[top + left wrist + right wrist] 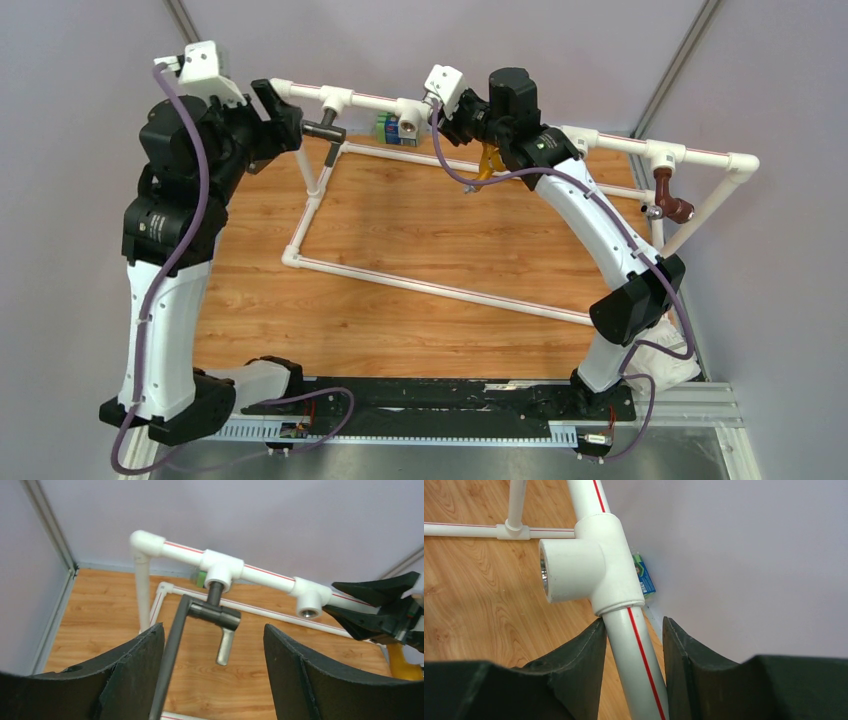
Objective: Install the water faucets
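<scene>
Hanging faucet (212, 614) just beyond left gripper (214, 630)

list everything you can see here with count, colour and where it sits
pipe frame: one, white with red stripes, standing on the table
dark grey faucet: one, dark grey, stem in the left tee of the top rail
empty tee: one, white, middle of the top rail, no faucet in it
brown faucet: one, brown, hanging near the right end of the top rail
orange tap: one, orange, below the right gripper, mostly hidden
small box: one, green and blue, behind the top rail by the wall
table: one, wood grain, under the frame
left gripper: one, black, open, a finger on each side of the dark grey faucet, not touching
right gripper: one, black, closed on the pipe frame's top rail beside the empty tee
</scene>
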`<state>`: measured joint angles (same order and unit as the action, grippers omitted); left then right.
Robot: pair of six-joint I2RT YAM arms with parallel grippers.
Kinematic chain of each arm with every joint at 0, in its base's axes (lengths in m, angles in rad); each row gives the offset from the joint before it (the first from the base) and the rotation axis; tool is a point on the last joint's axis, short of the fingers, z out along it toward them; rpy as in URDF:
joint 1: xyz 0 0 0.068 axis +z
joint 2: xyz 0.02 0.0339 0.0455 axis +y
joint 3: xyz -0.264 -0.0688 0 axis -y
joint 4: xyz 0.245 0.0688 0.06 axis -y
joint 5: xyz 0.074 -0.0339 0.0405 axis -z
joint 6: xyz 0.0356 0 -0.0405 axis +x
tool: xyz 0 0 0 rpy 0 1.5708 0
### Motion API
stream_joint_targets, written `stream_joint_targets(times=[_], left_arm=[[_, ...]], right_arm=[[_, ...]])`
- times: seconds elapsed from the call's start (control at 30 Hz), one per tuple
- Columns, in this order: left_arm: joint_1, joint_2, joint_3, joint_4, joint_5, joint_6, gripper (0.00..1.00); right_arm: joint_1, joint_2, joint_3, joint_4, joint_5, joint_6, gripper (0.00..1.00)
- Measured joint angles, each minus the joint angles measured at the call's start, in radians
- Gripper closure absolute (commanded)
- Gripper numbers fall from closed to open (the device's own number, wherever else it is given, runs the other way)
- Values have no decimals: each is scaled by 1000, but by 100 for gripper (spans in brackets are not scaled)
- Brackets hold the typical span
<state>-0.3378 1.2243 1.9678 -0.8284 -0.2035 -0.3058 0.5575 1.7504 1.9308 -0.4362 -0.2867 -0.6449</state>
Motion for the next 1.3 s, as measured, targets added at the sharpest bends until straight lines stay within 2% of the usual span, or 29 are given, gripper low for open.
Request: stream_joint_targets(times=[0.13,0.27,0.47,0.73,1.17,1.3], left_arm=[[153,-50,-84,3,104,-58,21],[301,-82,-201,43,284,-141,22],[418,-71,-342,134,517,-252,22],[478,-6,-404,282,695,-351,22],[498,105,-425,366,772,-372,24],[499,133,-425,388,807,-386,27]], right_arm=[[0,0,0,0,0,0,100],[0,0,0,0,0,0,100],[0,-2,-2,2,-1,0,100],[1,-4,-7,5,0,0,100],[1,-5,-8,6,0,0,100],[1,-5,-8,6,0,0,100]])
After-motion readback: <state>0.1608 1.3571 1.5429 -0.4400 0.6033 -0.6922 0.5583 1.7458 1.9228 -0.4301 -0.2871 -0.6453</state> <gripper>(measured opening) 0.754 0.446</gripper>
